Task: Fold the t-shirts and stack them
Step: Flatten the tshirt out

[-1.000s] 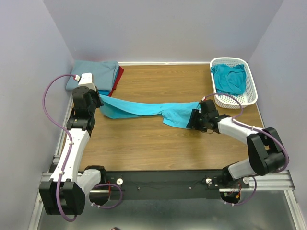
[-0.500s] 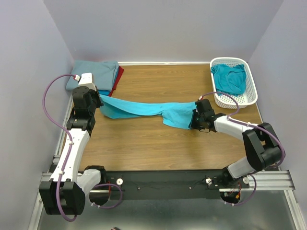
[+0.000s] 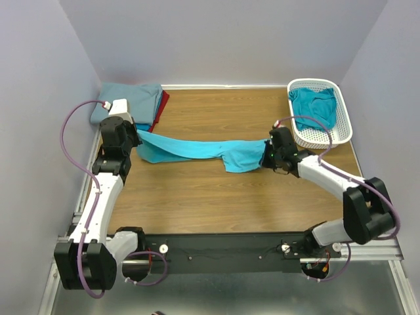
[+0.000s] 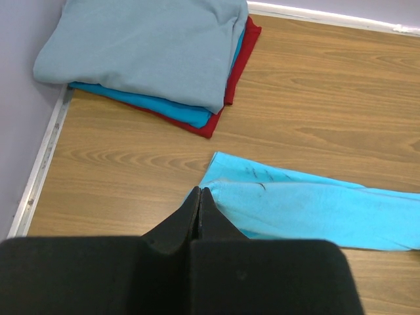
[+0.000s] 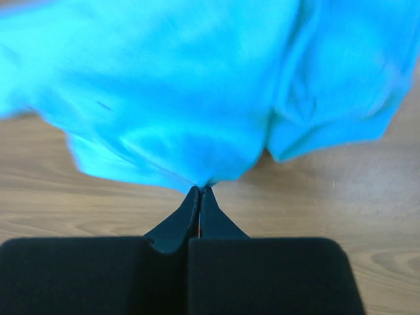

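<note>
While a stack of folded tees (image 3: 131, 100) sat in the far-left corner and a teal one (image 3: 314, 106) waited in the basket (image 3: 342, 126), the turquoise tee (image 3: 197, 149) lay stretched unfolded across the surface (image 3: 197, 197), left hand (image 3: 134, 136) and right hand (image 3: 268, 156) each pinched tight on an end, so roughly halfway I'd guess.

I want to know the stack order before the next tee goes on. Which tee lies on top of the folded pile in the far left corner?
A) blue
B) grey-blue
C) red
B: the grey-blue tee covers the pile, with only the edges of the blue tee and the red tee showing from beneath it.
</note>
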You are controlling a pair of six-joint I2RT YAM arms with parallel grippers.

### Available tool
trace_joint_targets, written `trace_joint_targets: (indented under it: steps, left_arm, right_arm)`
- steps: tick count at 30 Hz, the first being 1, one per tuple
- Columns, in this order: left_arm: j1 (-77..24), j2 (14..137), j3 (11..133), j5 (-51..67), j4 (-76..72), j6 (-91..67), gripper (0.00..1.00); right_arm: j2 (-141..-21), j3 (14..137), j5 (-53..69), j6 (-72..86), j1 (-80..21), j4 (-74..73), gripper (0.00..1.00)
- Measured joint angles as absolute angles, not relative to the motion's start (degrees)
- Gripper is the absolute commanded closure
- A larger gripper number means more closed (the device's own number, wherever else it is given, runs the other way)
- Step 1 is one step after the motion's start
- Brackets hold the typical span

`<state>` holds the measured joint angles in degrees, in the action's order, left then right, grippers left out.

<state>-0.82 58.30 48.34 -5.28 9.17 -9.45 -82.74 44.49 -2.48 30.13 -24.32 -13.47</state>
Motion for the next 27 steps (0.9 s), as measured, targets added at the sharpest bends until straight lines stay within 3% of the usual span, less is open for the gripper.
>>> trace_joint_targets:
  steps: [8, 18, 27]
  left_arm:
    - [-0.8, 61.4, 53.1, -2.9, 10.0, -11.9, 1.0]
    - [-0.8, 55.2, 71.6, 1.8, 8.2, -12.5, 1.0]
    - [-0.8, 42.7, 76.9, 2.6, 5.0, -11.7, 1.0]
  right_arm:
    - [-79.2, 63.4, -9.6, 25.5, -24.3, -16.6, 1.0]
    - [-76.2, 88.6, -13.5, 19.5, -24.3, -22.4, 1.0]
    - [-65.9, 103.4, -13.5, 14.0, -24.3, -24.0, 1.0]
